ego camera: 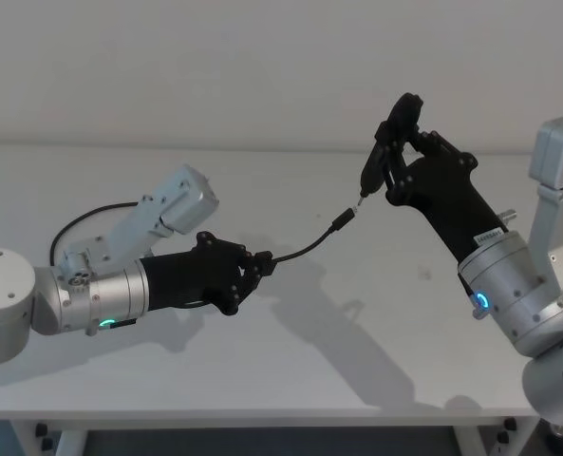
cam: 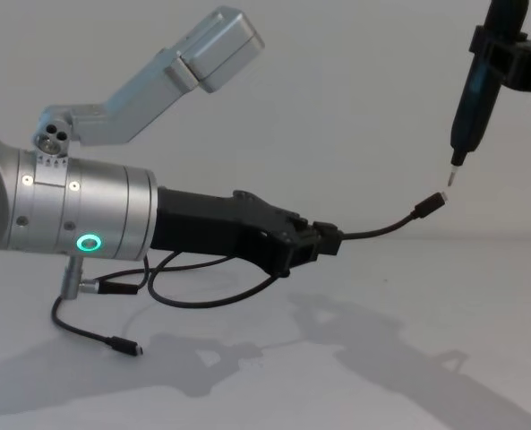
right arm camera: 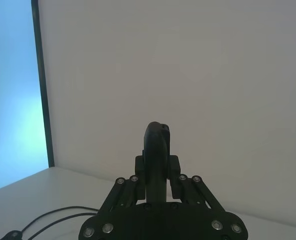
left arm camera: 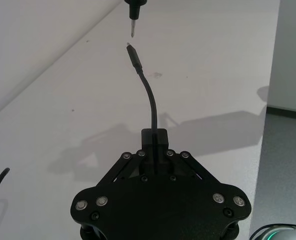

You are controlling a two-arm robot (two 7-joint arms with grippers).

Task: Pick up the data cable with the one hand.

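My left gripper [ego camera: 262,262] [left arm camera: 155,139] [cam: 328,240], on the silver wrist with the green ring, is shut on the black data cable [ego camera: 309,249] [left arm camera: 150,97] [cam: 381,227] above the table. A short length arcs forward from the fingers to a small plug [ego camera: 343,220] with a silvery tip. Behind the gripper the cord droops in loops [cam: 202,300] to a black end plug [cam: 126,347] on the table. My right gripper [ego camera: 398,157] [right arm camera: 157,167] is shut on a slim dark tool [ego camera: 381,157] [cam: 475,90]. Its metal tip hangs just above the raised plug.
The white table [ego camera: 357,351] runs to a pale wall at the back. More slack cord [ego camera: 82,217] [right arm camera: 58,215] lies behind my left arm. The table's front edge [ego camera: 262,416] is close below both arms.
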